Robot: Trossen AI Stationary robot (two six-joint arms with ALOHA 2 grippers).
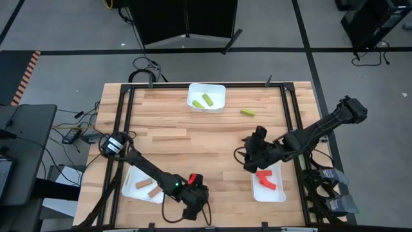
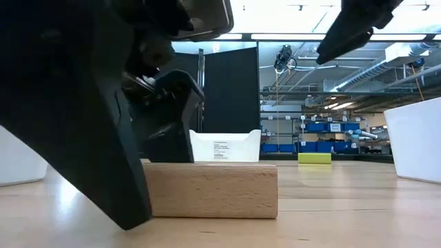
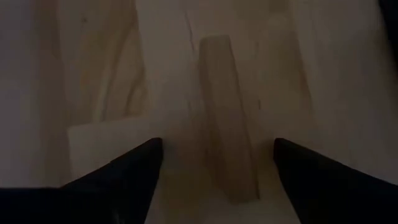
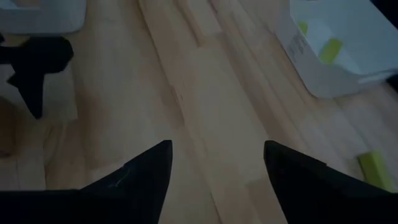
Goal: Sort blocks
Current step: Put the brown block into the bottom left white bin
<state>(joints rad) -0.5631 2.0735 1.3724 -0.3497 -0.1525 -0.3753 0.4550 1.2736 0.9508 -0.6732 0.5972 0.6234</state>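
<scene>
A tan wood block [image 3: 227,124] lies flat on the table near its near edge, also seen close up in the low view [image 2: 210,189]. My left gripper [image 3: 217,140] is open, pointing down, one finger on each side of this block with a gap at both; in the high view [image 1: 192,201] it hides the block. My right gripper [image 1: 248,158] hangs open over bare table beside the red tray, holding nothing [image 4: 217,144]. One loose yellow-green block [image 1: 248,113] lies on the table right of the far tray.
The far white tray [image 1: 206,96] holds two yellow-green blocks. The near left tray [image 1: 143,187] holds two tan blocks. The near right tray [image 1: 269,183] holds red blocks [image 1: 267,178]. Bare wood lies between the trays, and a black frame runs round the table.
</scene>
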